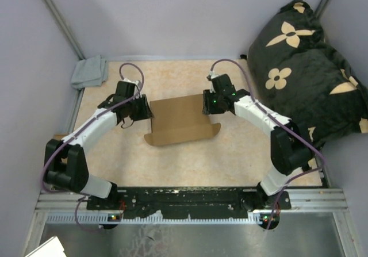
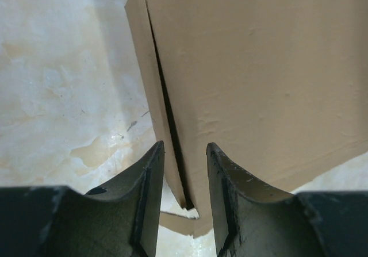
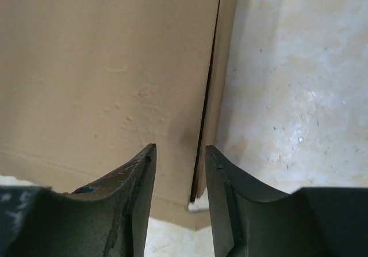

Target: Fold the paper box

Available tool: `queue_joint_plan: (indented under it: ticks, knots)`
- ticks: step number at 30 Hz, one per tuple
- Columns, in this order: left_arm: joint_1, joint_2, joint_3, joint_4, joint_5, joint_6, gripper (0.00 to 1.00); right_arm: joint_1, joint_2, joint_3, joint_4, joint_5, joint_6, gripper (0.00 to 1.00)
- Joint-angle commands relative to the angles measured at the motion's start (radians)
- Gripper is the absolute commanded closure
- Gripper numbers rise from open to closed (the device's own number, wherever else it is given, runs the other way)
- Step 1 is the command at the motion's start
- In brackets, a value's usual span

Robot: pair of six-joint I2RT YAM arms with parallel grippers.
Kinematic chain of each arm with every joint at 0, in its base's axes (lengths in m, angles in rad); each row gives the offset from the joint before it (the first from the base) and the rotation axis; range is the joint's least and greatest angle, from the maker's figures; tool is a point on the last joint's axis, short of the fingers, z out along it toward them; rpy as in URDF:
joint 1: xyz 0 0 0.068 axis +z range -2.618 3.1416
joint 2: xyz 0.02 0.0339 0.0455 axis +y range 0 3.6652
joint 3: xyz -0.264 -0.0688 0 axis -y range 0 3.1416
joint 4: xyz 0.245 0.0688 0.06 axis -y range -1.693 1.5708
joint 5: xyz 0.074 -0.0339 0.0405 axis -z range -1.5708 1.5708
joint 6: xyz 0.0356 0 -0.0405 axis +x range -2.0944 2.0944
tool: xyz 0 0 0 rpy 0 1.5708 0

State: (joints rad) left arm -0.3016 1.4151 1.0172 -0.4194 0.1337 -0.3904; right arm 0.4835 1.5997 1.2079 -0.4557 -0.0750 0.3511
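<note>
From above, my left gripper point(image 1: 141, 110) and right gripper point(image 1: 208, 103) cover the left and right edges of the paper box point(image 1: 181, 122), hiding the flaps beneath them. In both wrist views the box runs off the frame, and I can't tell whether the fingers point(image 2: 150, 182) press its cardboard or merely straddle it. Right of the box, the flowered cushion point(image 1: 305, 67) is cut off by the picture's edge.

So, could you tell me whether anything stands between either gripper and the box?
Nothing visible does. The left gripper straddles the left side flap of the box, and the right gripper straddles the right one, both with jaws apart. The cloth lies off at the table's far left corner.
</note>
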Motion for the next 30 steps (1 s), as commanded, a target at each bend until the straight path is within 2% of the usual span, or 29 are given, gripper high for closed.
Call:
queue_joint_plan:
  ticks: [1, 5, 13, 17, 23, 28, 29, 30]
  knots:
    - [-0.002, 0.103, 0.006, -0.007, 0.020, 0.034, 0.58, 0.004, 0.117, 0.105, -0.011, -0.039, -0.040, 0.58]
    - [-0.002, 0.176, -0.001, -0.004, 0.027, 0.035, 0.58, 0.004, 0.186, 0.108, -0.062, -0.003, -0.047, 0.53]
    - [-0.002, 0.250, 0.024, 0.069, 0.089, 0.022, 0.58, 0.004, 0.238, 0.120, -0.058, -0.046, -0.051, 0.52]
    - [-0.002, 0.284, 0.110, 0.091, 0.109, 0.032, 0.58, 0.004, 0.268, 0.199, -0.064, -0.039, -0.043, 0.52]
    - [-0.001, 0.411, 0.320, 0.068, 0.155, 0.055, 0.58, 0.003, 0.369, 0.365, -0.099, -0.042, -0.024, 0.51]
    - [0.010, 0.468, 0.450, 0.029, 0.120, 0.085, 0.54, -0.004, 0.383, 0.454, -0.130, 0.024, -0.018, 0.39]
    - [0.015, 0.464, 0.465, 0.016, 0.104, 0.092, 0.53, -0.008, 0.372, 0.462, -0.132, 0.044, -0.017, 0.32]
    - [0.019, 0.454, 0.474, 0.005, 0.086, 0.102, 0.50, -0.013, 0.356, 0.465, -0.132, 0.061, -0.017, 0.29]
